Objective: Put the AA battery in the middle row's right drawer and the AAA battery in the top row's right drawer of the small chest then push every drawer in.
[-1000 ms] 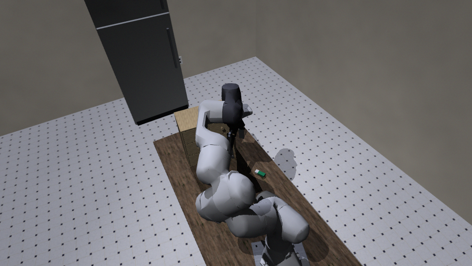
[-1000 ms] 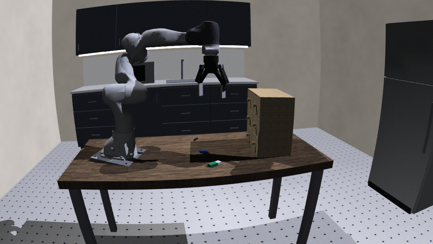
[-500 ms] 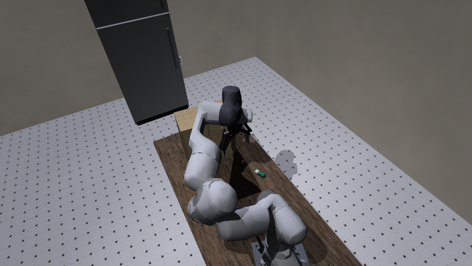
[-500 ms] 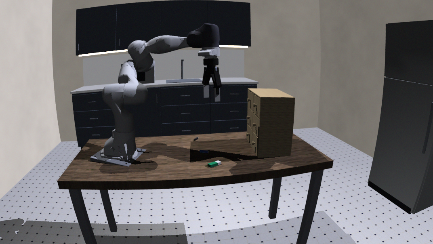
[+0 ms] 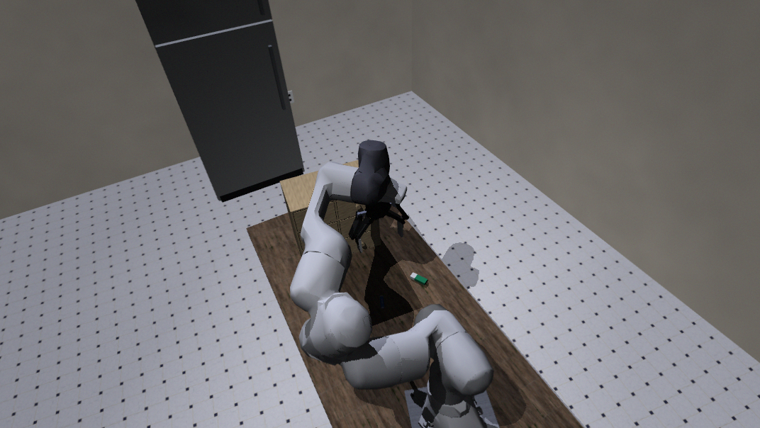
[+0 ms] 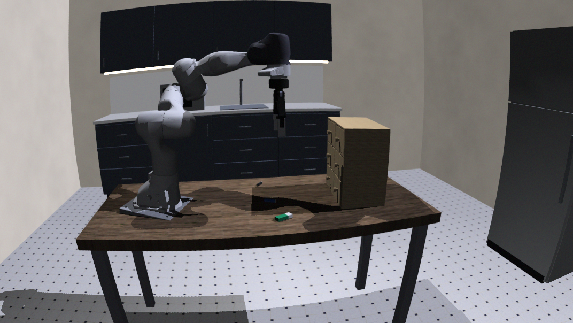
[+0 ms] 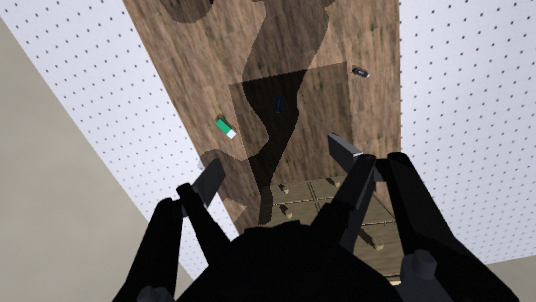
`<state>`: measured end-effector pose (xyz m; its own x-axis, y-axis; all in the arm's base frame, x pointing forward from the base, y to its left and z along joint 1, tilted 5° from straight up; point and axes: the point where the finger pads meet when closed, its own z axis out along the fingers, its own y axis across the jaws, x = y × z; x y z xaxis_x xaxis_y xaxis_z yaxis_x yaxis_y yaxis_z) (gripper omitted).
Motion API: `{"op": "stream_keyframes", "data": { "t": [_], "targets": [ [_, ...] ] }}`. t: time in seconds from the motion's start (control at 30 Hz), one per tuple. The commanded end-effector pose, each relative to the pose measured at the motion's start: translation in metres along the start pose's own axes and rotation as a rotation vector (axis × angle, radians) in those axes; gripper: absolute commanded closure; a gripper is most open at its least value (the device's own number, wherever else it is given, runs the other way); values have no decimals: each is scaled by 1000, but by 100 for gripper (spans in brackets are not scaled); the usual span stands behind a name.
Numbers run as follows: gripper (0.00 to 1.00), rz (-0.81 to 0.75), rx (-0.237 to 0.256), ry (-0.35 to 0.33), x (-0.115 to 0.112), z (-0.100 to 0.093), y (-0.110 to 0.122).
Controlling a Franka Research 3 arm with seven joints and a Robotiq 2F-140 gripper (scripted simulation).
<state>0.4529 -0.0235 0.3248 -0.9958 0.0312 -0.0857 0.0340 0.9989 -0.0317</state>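
My black two-fingered hand [image 5: 378,228] [image 6: 279,127] [image 7: 273,155] hangs with fingers spread, likely lined up for the tan wooden chest [image 5: 298,194] [image 6: 364,168] [image 7: 300,192] beside it; both batteries presumably await an opened drawer.

high top view down the table [image 5: 505,366] [image 6: 224,236] [image 7: 325,115], side-on exterior, downward wrist close-up
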Motion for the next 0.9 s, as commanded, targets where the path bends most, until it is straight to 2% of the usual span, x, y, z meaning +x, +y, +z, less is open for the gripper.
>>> {"op": "stream_keyframes", "data": {
  "t": [0.0,0.17,0.33,0.5,0.67,0.73,0.87],
  "targets": [
    [0,59,-8,-8,0,3,2],
    [0,59,-7,-35,-3,6,2],
    [0,59,-5,-116,-13,15,2],
    [0,60,-1,-240,-27,29,1],
    [0,60,3,-402,-46,48,1],
    [0,60,3,-402,-46,48,1],
    [0,60,8,-549,-63,65,0]
  ]
}}
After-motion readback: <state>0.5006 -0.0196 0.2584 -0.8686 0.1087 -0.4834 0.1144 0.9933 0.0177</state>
